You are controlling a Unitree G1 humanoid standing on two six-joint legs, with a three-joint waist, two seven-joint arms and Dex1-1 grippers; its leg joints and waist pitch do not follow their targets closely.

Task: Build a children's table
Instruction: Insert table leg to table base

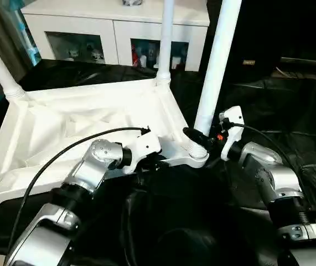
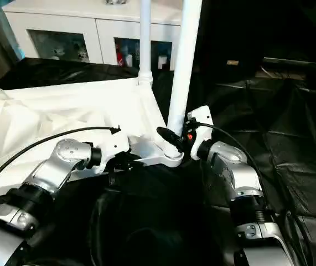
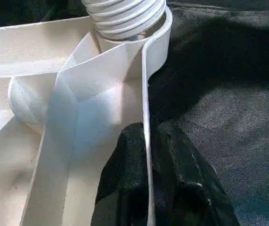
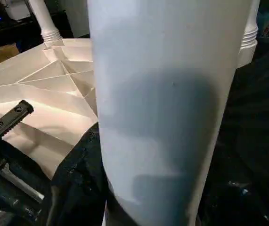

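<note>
Both my grippers are on the upturned children's table (image 1: pixel 91 122), which lies on the black work table (image 1: pixel 290 105).

Head views: my right gripper (image 1: pixel 197 138) grasps the leg (image 1: pixel 216 66) standing in the table's near corner socket; no writing is readable. Left wrist view: my left gripper (image 3: pixel 148 155) has its fingers (image 3: pixel 125 169) either side of the table's thin rim, close to that socket. Right wrist view: the leg (image 4: pixel 158 103) sits between my fingers.

Tool (image 3: pixel 148 188) fingers (image 3: pixel 125 183) straddle the children's table (image 3: pixel 77 122) rim beside the threaded leg (image 3: pixel 125 16)
</note>
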